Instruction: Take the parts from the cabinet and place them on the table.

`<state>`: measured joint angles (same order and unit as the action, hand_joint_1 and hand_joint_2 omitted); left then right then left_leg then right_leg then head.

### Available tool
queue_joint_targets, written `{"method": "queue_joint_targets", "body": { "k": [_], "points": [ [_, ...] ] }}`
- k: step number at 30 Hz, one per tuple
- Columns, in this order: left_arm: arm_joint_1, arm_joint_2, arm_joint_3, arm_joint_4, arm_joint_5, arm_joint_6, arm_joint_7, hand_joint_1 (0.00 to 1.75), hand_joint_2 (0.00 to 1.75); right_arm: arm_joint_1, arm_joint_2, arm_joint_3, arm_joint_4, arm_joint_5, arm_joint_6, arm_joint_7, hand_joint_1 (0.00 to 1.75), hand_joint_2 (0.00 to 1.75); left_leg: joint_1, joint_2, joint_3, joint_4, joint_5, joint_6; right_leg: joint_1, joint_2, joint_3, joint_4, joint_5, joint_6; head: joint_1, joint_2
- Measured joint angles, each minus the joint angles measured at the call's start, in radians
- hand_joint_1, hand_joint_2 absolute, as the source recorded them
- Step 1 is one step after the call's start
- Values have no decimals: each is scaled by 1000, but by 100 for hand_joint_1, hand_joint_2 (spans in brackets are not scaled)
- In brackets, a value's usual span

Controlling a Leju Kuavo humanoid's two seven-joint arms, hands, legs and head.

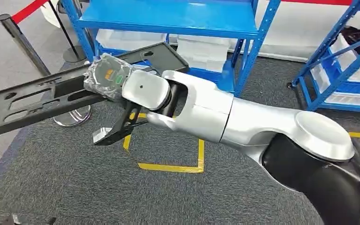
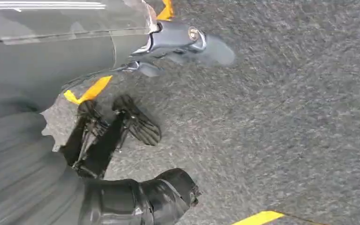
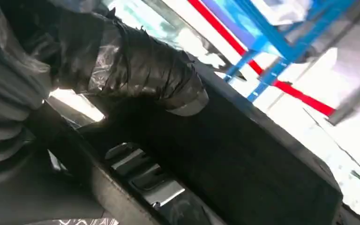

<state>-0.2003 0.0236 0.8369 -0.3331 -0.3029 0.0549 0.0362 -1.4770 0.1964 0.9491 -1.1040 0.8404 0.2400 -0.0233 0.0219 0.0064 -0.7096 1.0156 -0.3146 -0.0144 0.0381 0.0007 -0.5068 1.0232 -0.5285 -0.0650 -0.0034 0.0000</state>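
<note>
Black part held by right robot hand, over carpet

No legible text, brand, number or sign is found. Small orange and green patches on the plastic-wrapped wrist unit, upper left of the frame, cannot be read.

The part is a long, flat black panel with holes cut in it — it sticks out sideways, tilted a bit, held up above the carpet.
</note>
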Motion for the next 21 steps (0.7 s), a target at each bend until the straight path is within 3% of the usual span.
{"method": "queue_joint_targets", "body": {
  "k": [1, 2, 3, 4, 5, 6, 7, 8, 9, 10, 11, 12, 13, 16, 17, 18, 20, 21],
  "points": [
    [0, 10, 4, 4, 3, 2, 1, 0, 175, 1, 0, 0, 0, 0, 1, 0, 175, 175, -8, -3, -5, -10, 10, -6, -10, -3, -3, -28, 16, -1, 0, 0],
    [0, 13, 8, 12, 13, 10, -3, 0, 175, 1, 4, -1, 0, 0, 2, -2, 175, 175, -3, -5, -15, 3, -30, -8, -15, -11, -4, -42, 38, 1, 0, 0],
    [-5, 25, 13, 16, 24, 16, -2, 0, 175, -1, 6, -1, -1, -4, 2, -8, 175, 175, 0, -5, -25, 39, -94, -10, -16, -11, -17, -43, 54, -7, 0, 0],
    [-9, 41, 22, 25, 31, 20, 10, 0, 175, -1, 7, -1, -4, -8, 3, -12, 175, 175, 1, -4, -34, 102, -163, -16, -17, -12, -33, -43, 67, -3, 0, 0],
    [-12, 58, 31, 35, 36, 21, 25, 0, 175, 0, 8, -1, -7, -14, 5, -18, 175, 175, 4, -4, -46, 172, -203, -22, -17, -11, -47, -40, 78, -2, 0, 0],
    [-14, 74, 36, 40, 40, 21, 34, 0, 175, 3, 8, -1, -10, -17, 6, -19, 175, 175, 6, -4, -59, 246, -213, -29, -17, -11, -63, -36, 89, 0, 0, 0],
    [-17, 84, 41, 47, 40, 19, 44, 0, 175, 7, 7, -1, -16, -23, 10, -21, 175, 175, 9, -4, -61, 294, -187, -35, -19, -11, -82, -30, 98, 4, 0, 0],
    [-17, 102, 48, 52, 41, 16, 52, 0, 175, 11, 7, -1, -23, -26, 11, -21, 175, 175, 13, -4, -46, 297, -142, -41, -22, -11, -100, -21, 105, 9, 0, 0],
    [-18, 116, 55, 57, 42, 12, 57, 0, 175, 12, 7, -1, -30, -31, 13, -21, 175, 175, 17, -4, -13, 265, -104, -49, -27, -11, -119, -10, 110, 15, 1, 0],
    [-21, 123, 60, 63, 44, 12, 61, 0, 175, 11, 7, -1, -39, -34, 17, -21, 175, 175, 24, -3, 47, 188, -87, -60, -33, -11, -140, 8, 114, 22, 0, 0],
    [-25, 129, 63, 67, 49, 12, 66, 0, 175, 11, 8, -1, -48, -37, 19, -21, 175, 175, 27, -3, 91, 112, -132, -74, -31, -12, -154, 24, 115, 28, -1, 0],
    [-27, 141, 68, 71, 51, 12, 70, 0, 175, 10, 8, -1, -58, -41, 20, -21, 175, 175, 13, -9, 140, 55, -170, -66, -28, -11, -169, 39, 115, 33, -1, 0],
    [-28, 148, 72, 74, 54, 12, 78, 0, 175, 10, 7, -1, -64, -46, 22, -21, 175, 175, 15, -11, 137, 38, -187, -44, -23, -11, -175, 43, 118, 37, -1, 0],
    [-27, 170, 91, 91, 65, 22, 108, 0, 175, 13, 2, -1, -85, -59, 29, -20, 175, 175, 19, -9, 122, 38, -173, -14, -23, -10, -185, 46, 135, 45, 1, 0],
    [-28, 179, 97, 95, 69, 27, 116, 0, 175, 12, -3, 0, -89, -62, 31, -17, 175, 175, 18, -7, 119, 38, -167, -4, -29, -8, -192, 62, 113, 52, 0, 0],
    [-28, 189, 105, 98, 73, 30, 121, 0, 175, 12, -3, 0, -98, -67, 34, -15, 175, 175, 18, -5, 112, 38, -160, 8, -29, -6, -210, 109, 65, 58, 1, 0],
    [-28, 212, 118, 103, 77, 37, 133, 0, 175, 12, -8, 0, -109, -74, 37, -13, 175, 175, 16, -3, 95, 38, -148, 18, -34, -4, -262, 259, -28, 65, 0, 0],
    [-27, 216, 126, 108, 81, 40, 140, 0, 175, 12, -9, 1, -114, -76, 38, -12, 175, 175, 14, -3, 87, 38, -141, 19, -35, -4, -280, 322, -56, 65, 0, 0]
  ]
}}
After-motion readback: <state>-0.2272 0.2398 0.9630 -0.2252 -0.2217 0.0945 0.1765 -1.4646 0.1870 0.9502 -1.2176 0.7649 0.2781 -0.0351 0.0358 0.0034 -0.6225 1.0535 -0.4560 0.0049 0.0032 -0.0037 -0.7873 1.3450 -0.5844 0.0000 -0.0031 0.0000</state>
